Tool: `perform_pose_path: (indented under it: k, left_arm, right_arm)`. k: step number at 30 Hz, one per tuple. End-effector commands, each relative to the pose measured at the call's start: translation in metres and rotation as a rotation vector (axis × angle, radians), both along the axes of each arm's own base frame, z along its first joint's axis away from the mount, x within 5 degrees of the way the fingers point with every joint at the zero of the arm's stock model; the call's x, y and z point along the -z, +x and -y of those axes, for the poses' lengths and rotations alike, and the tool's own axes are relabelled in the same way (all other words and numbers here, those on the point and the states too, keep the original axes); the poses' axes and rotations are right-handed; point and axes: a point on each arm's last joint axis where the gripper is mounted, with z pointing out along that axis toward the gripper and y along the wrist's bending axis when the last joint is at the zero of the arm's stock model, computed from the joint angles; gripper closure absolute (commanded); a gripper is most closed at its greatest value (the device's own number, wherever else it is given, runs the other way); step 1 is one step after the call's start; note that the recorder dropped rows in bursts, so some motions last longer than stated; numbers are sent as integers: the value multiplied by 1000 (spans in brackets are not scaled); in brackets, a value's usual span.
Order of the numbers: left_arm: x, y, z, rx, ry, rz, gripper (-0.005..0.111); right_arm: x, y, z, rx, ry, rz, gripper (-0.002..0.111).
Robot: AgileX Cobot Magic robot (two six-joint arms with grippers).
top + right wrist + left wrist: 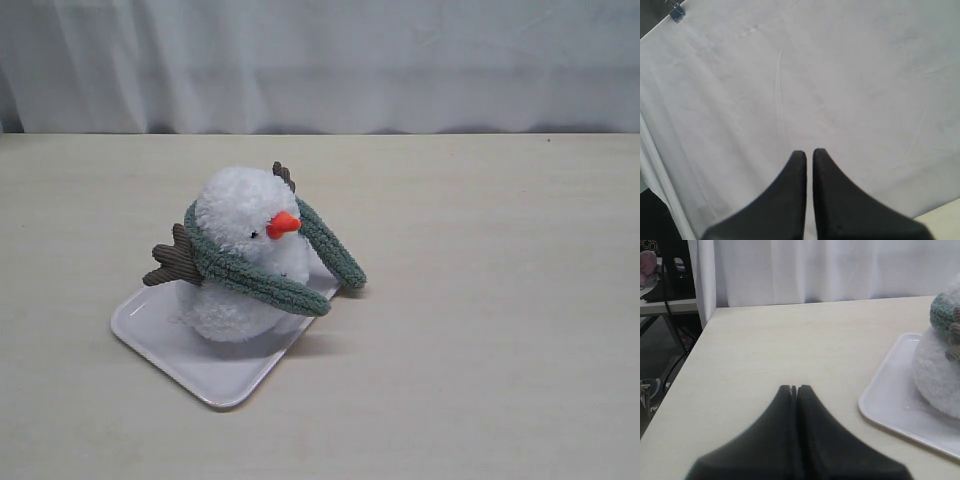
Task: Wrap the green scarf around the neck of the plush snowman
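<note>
The plush snowman [238, 212] sits upright on a white tray [215, 378], its orange nose pointing to the right. The green scarf [255, 278] loops around its neck; one end lies across its front and the other hangs down at its right side onto the table. Neither gripper shows in the exterior view. In the left wrist view my left gripper [794, 387] is shut and empty above bare table, with the tray [890, 400], the snowman [940, 375] and a bit of scarf [942, 310] off to one side. My right gripper [809, 152] is shut, empty, facing a white curtain.
The pale wooden table [500, 300] spreads all around the tray. A white curtain [320, 60] hangs behind its far edge. The left wrist view shows the table's side edge [690, 360] with a dark stand and cables [670, 285] beyond it.
</note>
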Motion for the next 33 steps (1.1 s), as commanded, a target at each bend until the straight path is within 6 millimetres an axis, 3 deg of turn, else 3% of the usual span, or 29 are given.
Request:
perform_pose_path:
  k: [1,10,17,22,27,33]
  left_arm:
    - [0,0,0,3,0,14,107]
    - [0,0,0,3,0,14,107]
    - [0,0,0,3,0,14,107]
    - [0,0,0,3,-2,14,107]
    - [0,0,0,3,-2,14,107]
    - [0,0,0,3,-2,14,107]
  right_arm:
    - [-5,-3,0,37,-102,59,104]
    - [-24,-11,1,121,-232,284,104]
    - [-25,-12,5,332,-616,281,104]
    - [-23,-8,3,315,-579,330,104]
    - [-6,11,2,299,-531,405,104]
    - [35,40,1,255,-508,338,104]
